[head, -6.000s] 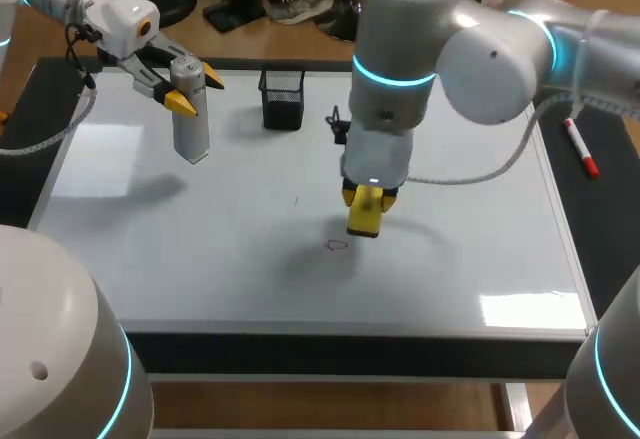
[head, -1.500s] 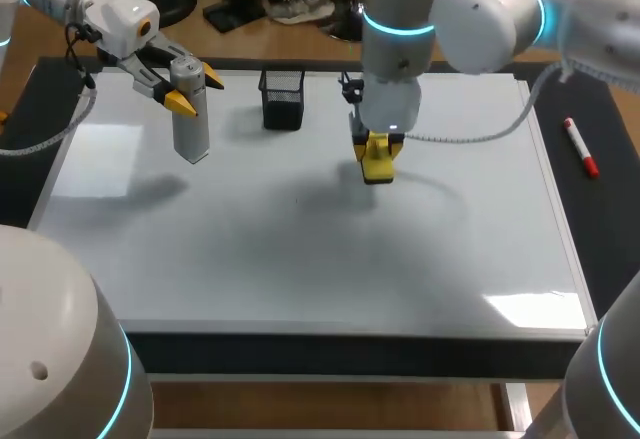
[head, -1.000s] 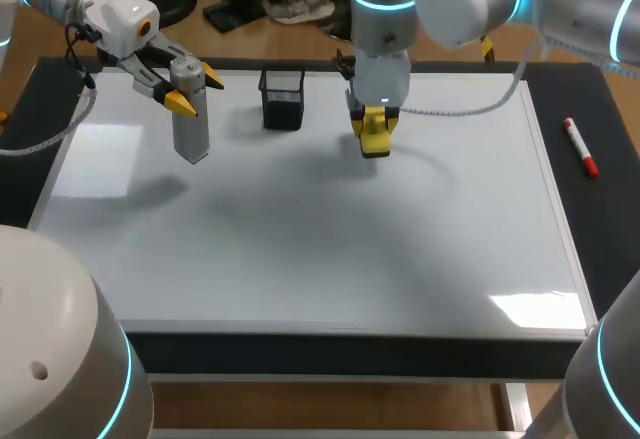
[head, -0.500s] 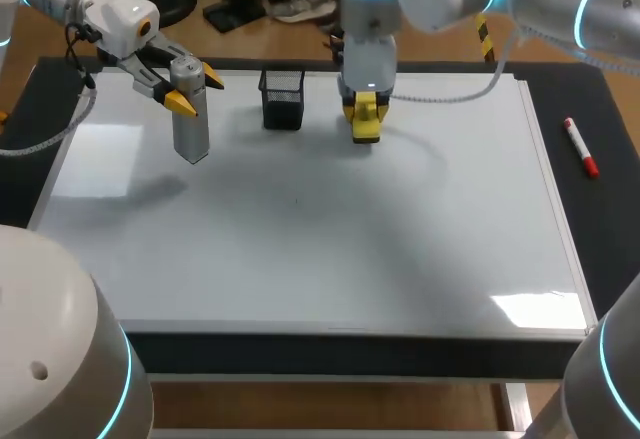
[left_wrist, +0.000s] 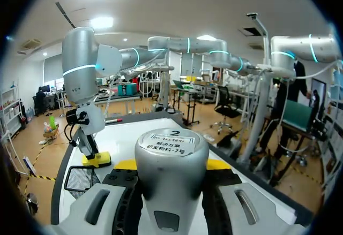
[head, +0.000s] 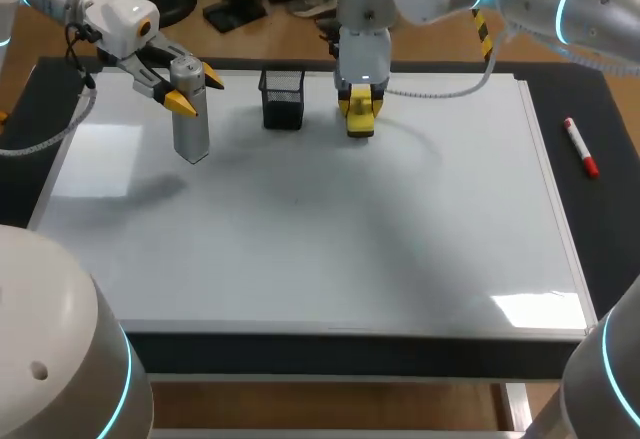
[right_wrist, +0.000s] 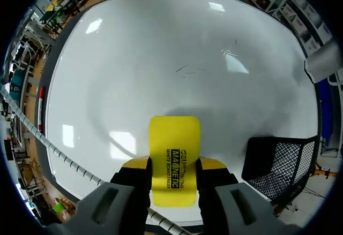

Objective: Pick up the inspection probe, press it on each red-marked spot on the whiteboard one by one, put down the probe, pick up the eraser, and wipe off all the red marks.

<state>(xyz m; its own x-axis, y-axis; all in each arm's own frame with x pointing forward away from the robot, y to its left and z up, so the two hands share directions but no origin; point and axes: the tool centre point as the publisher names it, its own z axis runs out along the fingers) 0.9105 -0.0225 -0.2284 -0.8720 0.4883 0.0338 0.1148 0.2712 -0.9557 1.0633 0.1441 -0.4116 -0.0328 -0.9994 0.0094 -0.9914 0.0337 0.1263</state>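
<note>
Right gripper (head: pixel 359 109) sits at the upper middle of the head view, clamped on the yellow eraser (head: pixel 358 122), one finger on each side. It hangs over the far edge of the whiteboard (head: pixel 330 249), just right of the black mesh basket (head: pixel 282 97). Whether the eraser touches the board, I cannot tell. From the right wrist, the eraser (right_wrist: pixel 174 149) juts out between the yellow tips of that gripper (right_wrist: pixel 174 165), the basket (right_wrist: pixel 278 165) is beside it, and a few faint thin strokes (right_wrist: pixel 187 71) lie on the board ahead.

Over at the upper left, the left gripper (head: pixel 195 92) grasps the grey inspection probe (head: pixel 190 127), upright and lifted off the board. The left wrist view shows the probe (left_wrist: pixel 170 154) filling the gap between the fingers.

A red marker (head: pixel 580 147) lies on the dark tabletop (head: pixel 600 219) at the right, off the board.
</note>
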